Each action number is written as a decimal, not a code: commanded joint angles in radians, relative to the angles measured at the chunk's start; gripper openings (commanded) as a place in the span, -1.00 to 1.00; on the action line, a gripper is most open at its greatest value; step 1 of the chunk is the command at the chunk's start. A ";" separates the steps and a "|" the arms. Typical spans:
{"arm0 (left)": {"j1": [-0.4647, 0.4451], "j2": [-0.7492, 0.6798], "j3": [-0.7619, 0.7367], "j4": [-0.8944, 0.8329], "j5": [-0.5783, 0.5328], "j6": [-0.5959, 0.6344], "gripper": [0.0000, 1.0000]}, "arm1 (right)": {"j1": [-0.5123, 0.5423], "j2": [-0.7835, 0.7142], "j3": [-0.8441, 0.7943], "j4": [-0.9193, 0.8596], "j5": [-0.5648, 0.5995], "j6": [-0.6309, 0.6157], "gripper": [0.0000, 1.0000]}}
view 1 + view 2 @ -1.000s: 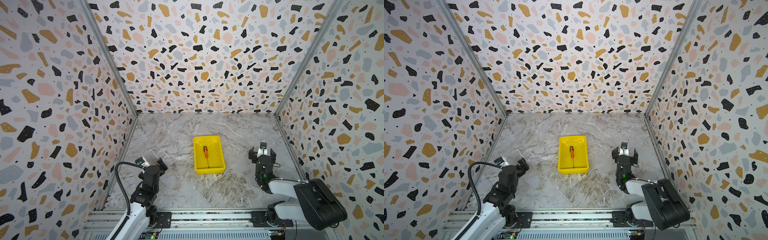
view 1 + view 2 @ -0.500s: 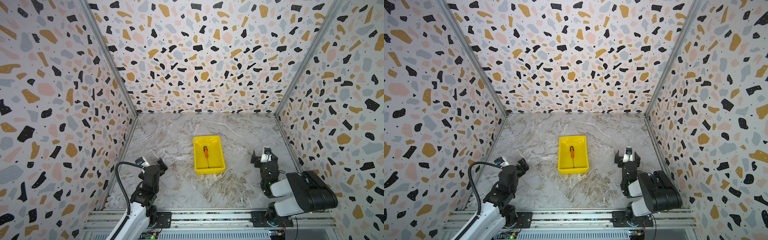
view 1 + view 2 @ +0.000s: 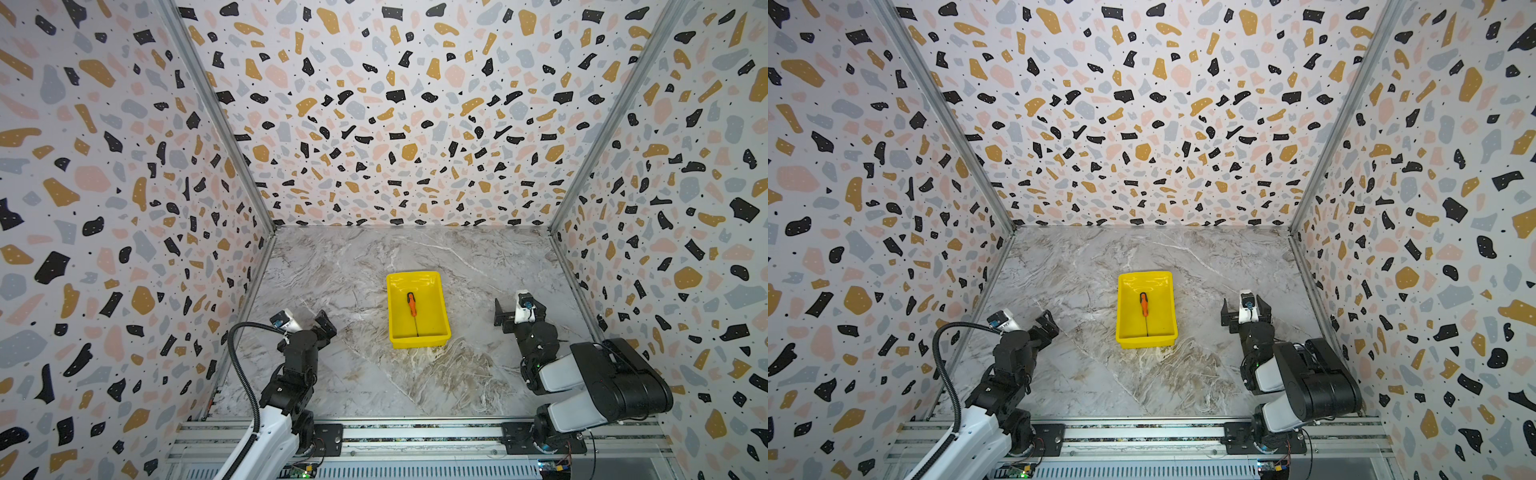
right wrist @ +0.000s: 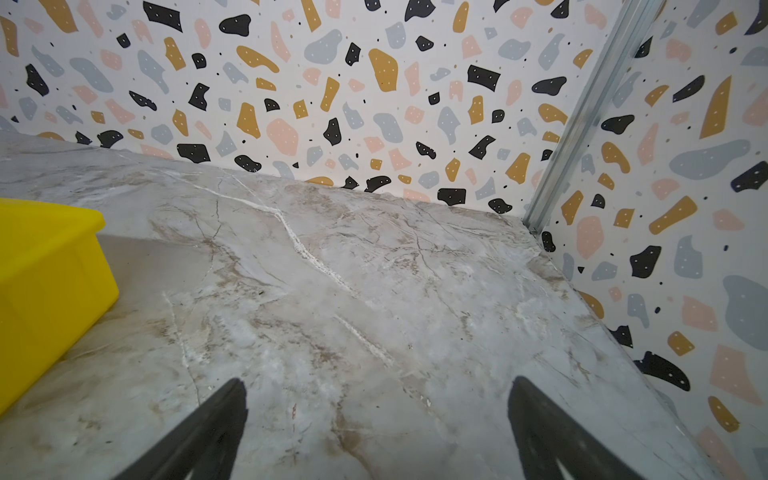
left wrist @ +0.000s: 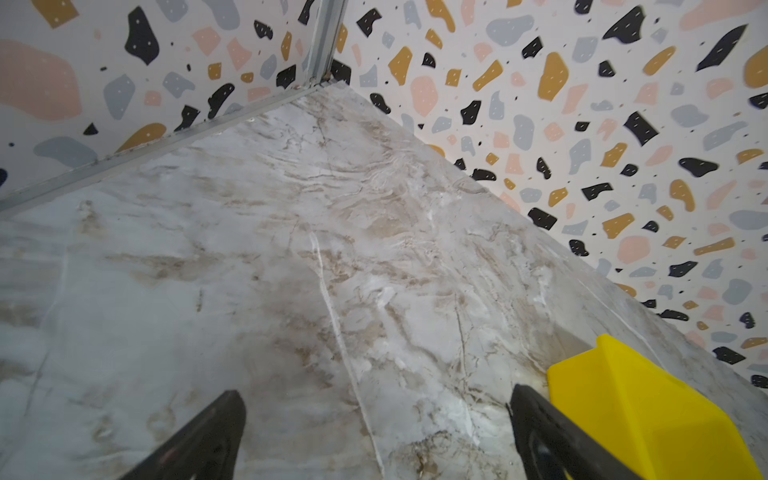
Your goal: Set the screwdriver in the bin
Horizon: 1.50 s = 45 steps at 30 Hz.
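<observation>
Small orange-handled screwdriver with thin dark shaft (image 3: 412, 308) lies flat inside the bright yellow rectangular plastic bin (image 3: 415, 274), long axis front-to-back, tip toward the robot. Left gripper (image 5: 374, 392) and right gripper (image 4: 378, 381) flank the bin, jaws spread and empty, neither clearly nearer.
</observation>
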 commanded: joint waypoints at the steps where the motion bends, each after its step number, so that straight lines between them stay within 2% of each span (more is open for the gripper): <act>1: 0.000 0.040 0.069 0.105 -0.065 0.093 1.00 | 0.004 -0.016 0.007 0.030 -0.004 -0.009 0.98; 3: 0.001 0.084 0.111 0.113 -0.131 0.094 1.00 | 0.004 -0.016 0.007 0.029 -0.003 -0.009 0.98; 6: 0.000 0.155 0.115 0.245 -0.187 0.177 0.99 | 0.004 -0.016 0.007 0.030 -0.004 -0.009 0.98; 11: 0.000 0.273 0.031 0.527 -0.220 0.545 1.00 | 0.004 -0.016 0.007 0.031 -0.004 -0.009 0.98; 15: 0.002 0.337 -0.049 0.709 -0.238 0.667 0.99 | 0.003 -0.014 0.008 0.030 -0.006 -0.010 0.98; 19: 0.004 0.381 -0.112 0.789 -0.163 0.686 0.99 | 0.001 -0.016 0.010 0.023 -0.008 -0.009 0.98; 21: 0.004 0.406 -0.153 0.880 -0.166 0.690 1.00 | 0.001 -0.016 0.010 0.023 -0.009 -0.010 0.98; 23: 0.003 0.419 -0.133 0.856 -0.143 0.677 0.99 | 0.000 -0.016 0.010 0.023 -0.009 -0.009 0.98; 25: 0.003 0.471 -0.136 0.935 -0.100 0.696 0.99 | 0.000 -0.016 0.010 0.023 -0.009 -0.009 0.98; 27: 0.004 0.528 -0.111 0.960 -0.121 0.691 1.00 | 0.000 -0.016 0.010 0.023 -0.009 -0.008 0.98; 30: 0.003 0.632 -0.016 0.885 -0.244 0.625 1.00 | 0.000 -0.016 0.010 0.023 -0.009 -0.008 0.98; 32: 0.005 0.707 0.052 0.837 -0.233 0.611 1.00 | 0.000 -0.016 0.010 0.023 -0.008 -0.008 0.98; 34: 0.006 0.806 0.017 1.038 -0.192 0.633 0.99 | 0.000 -0.016 0.010 0.024 -0.009 -0.010 0.98; 35: 0.005 0.805 0.008 1.044 -0.192 0.635 0.99 | 0.000 -0.017 0.010 0.024 -0.009 -0.008 0.98; 36: 0.008 0.764 0.019 0.951 -0.176 0.614 0.99 | 0.000 -0.016 0.010 0.024 -0.009 -0.009 0.98; 39: 0.019 0.757 -0.050 1.081 -0.185 0.600 0.99 | 0.000 -0.016 0.010 0.024 -0.008 -0.010 0.98; 41: 0.022 0.748 -0.044 1.050 -0.145 0.609 0.99 | 0.000 -0.017 0.010 0.024 -0.009 -0.008 0.98; 45: 0.024 0.750 -0.044 1.058 -0.139 0.609 0.99 | -0.004 -0.015 0.022 0.003 -0.016 0.000 0.98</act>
